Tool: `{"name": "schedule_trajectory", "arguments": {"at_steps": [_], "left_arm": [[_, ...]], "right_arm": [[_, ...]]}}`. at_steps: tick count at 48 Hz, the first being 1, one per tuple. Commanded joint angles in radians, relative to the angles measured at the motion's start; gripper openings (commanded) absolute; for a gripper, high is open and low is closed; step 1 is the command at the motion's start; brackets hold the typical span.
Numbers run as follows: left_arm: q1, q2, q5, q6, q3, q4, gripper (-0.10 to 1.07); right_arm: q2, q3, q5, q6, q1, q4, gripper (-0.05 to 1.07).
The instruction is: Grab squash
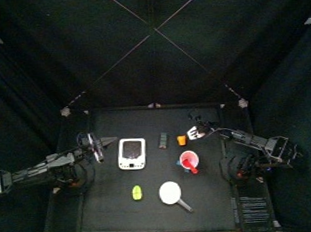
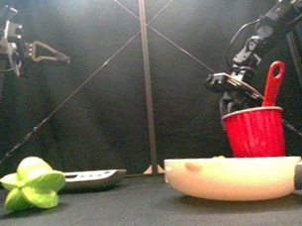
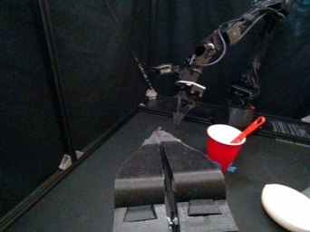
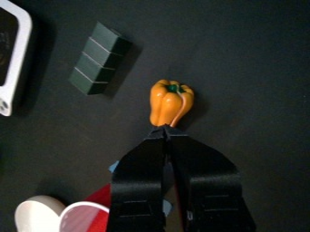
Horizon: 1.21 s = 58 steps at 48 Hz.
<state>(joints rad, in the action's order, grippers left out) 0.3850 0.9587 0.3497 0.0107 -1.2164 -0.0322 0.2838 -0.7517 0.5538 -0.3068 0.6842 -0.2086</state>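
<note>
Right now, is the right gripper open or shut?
Shut: in its wrist view the right gripper has its jaws pressed together, tips just short of the squash, holding nothing.

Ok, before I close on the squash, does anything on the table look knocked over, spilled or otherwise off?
Nothing stands out. The squash lies alone on bare table just ahead of the right gripper, whose jaws are shut. The red cup stands upright with its utensil inside. The left gripper rests shut at the table's left side.
</note>
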Motion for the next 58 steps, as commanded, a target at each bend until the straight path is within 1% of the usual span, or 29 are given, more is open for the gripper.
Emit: {"name": "schedule_trajectory", "arguments": {"at_steps": [1, 17, 24, 28, 32, 58], "left_arm": [[-0.002, -0.006, 0.003, 0.000, 0.014, -0.002, 0.01], [-0.002, -0.006, 0.003, 0.000, 0.008, -0.002, 0.01], [-0.002, -0.006, 0.003, -0.002, 0.008, -0.002, 0.01], [-0.002, -0.006, 0.003, 0.000, 0.008, -0.002, 0.01], [-0.002, -0.006, 0.003, 0.000, 0.008, -0.002, 0.01], [-0.002, -0.006, 0.003, 0.000, 0.006, -0.002, 0.01]], "right_arm": [[-0.009, 0.011, -0.015, 0.000, 0.003, 0.002, 0.39], [-0.097, 0.011, -0.081, 0.000, -0.006, -0.014, 0.80], [-0.137, 0.017, -0.097, 0.002, -0.006, -0.037, 0.94], [-0.161, 0.021, -0.097, 0.002, -0.006, -0.037, 1.00], [-0.186, 0.031, -0.095, 0.002, -0.006, -0.037, 1.03], [-0.307, 0.101, -0.072, 0.003, -0.031, -0.031, 1.03]]}}
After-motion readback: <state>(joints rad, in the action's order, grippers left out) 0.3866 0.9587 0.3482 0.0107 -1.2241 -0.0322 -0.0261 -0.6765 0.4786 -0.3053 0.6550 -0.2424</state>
